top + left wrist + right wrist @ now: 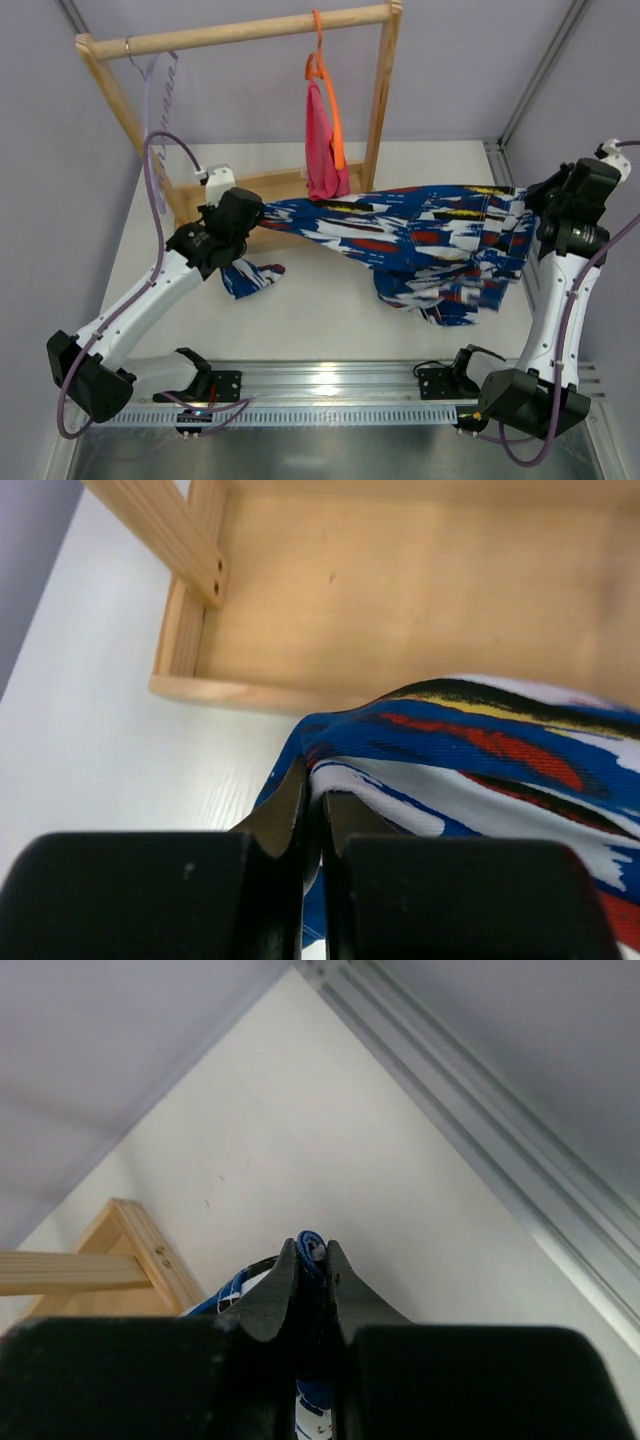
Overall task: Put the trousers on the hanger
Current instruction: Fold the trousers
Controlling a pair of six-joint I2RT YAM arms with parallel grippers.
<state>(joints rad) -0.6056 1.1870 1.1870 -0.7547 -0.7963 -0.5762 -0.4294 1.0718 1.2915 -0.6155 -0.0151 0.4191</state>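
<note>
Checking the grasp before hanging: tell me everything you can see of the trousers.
The trousers are soft fabric in a blue, white, red and black brushstroke print. They hang stretched sideways between the arms, the left gripper shut on one edge and the right gripper on the other. A short end droops below the left grip; a bunched fold sags toward the table near the right arm. They cross in front of the wooden rack.

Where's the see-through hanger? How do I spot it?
Look at the wooden rail across the top of the clothes rack. Near its left end hangs the hanger, thin, pale lilac and see-through, with ridged arms. It is bare, unlike the orange hanger holding a pink cloth further right.
</note>
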